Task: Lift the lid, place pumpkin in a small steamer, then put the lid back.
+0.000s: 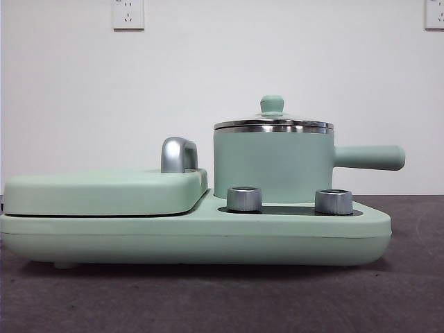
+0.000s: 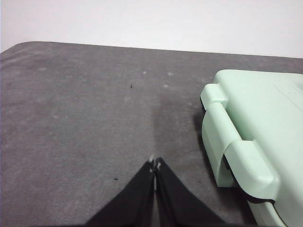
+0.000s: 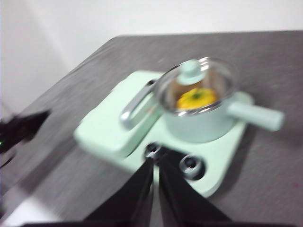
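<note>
both grippers, left (image 2: 155, 165) and right (image 3: 155, 163), are clenched empty, while the pumpkin (image 3: 195, 97) is seen inside the steamer (image 1: 272, 166) under the lid (image 1: 272, 118), handle at 3 o'clock.

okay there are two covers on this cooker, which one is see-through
The small round lid on the pot: it is glass, and the right wrist view shows the yellow pumpkin through it. The wide flat cover with the chrome handle is solid mint green.

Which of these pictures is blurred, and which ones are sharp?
The right wrist view is smeared by motion blur, so the lid, the pumpkin under its glass and the small steamer have soft edges; the front view is sharp and evenly lit; the left wrist view is sharp too, showing the shut left claw.
</note>
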Action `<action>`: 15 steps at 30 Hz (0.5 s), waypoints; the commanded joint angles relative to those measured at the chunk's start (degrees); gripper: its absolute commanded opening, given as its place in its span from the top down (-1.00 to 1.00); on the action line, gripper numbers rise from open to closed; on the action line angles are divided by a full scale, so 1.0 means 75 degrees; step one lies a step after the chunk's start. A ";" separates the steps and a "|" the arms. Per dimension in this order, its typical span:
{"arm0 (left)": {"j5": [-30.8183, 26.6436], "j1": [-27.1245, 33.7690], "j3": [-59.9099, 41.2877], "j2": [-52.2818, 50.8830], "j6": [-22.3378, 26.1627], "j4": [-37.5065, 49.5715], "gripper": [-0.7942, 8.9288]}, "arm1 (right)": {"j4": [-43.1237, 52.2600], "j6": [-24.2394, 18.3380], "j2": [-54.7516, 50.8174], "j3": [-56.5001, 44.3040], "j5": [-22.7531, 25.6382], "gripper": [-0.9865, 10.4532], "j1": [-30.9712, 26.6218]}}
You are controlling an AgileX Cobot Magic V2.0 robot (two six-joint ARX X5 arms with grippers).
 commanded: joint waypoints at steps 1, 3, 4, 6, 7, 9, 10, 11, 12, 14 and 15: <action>-0.0017 -0.0009 -0.0143 -0.0015 0.0108 -0.0067 0.82 | 0.1151 0.0006 -0.0119 -0.0731 0.0000 0.80 -0.0609; -0.0017 -0.0009 -0.0143 -0.0015 0.0108 -0.0064 0.82 | 0.2477 -0.0041 -0.0300 -0.1609 -0.0003 0.80 -0.1183; -0.0017 -0.0009 -0.0143 -0.0015 0.0108 -0.0064 0.82 | 0.3075 -0.0038 -0.0396 -0.2025 -0.0029 0.80 -0.1431; -0.0017 -0.0009 -0.0143 -0.0015 0.0108 -0.0064 0.82 | 0.4281 -0.0041 -0.0647 -0.2923 0.0003 0.80 -0.1883; -0.0017 -0.0009 -0.0140 -0.0015 0.0108 -0.0064 0.82 | 0.4698 -0.0044 -0.0766 -0.3299 0.0012 0.80 -0.2043; -0.0017 -0.0009 -0.0143 -0.0015 0.0108 -0.0064 0.82 | 0.5182 -0.0050 -0.1046 -0.3978 0.0026 0.80 -0.2311; -0.0017 -0.0009 -0.0143 -0.0015 0.0108 -0.0064 0.82 | 0.5292 -0.0082 -0.1166 -0.4220 0.0114 0.80 -0.2384; -0.0017 -0.0009 -0.0143 -0.0015 0.0108 -0.0067 0.82 | 0.5403 -0.0117 -0.1320 -0.4517 0.0329 0.80 -0.2445; -0.0017 -0.0009 -0.0140 -0.0015 0.0108 -0.0067 0.82 | 0.5435 -0.0125 -0.1431 -0.4712 0.0530 0.80 -0.2471; -0.0017 -0.0009 -0.0143 -0.0015 0.0108 -0.0064 0.82 | 0.5438 -0.0184 -0.1632 -0.5106 0.1096 0.80 -0.2489; -0.0017 -0.0009 -0.0140 -0.0015 0.0108 -0.0067 0.82 | 0.5438 -0.0262 -0.1705 -0.5254 0.1335 0.80 -0.2489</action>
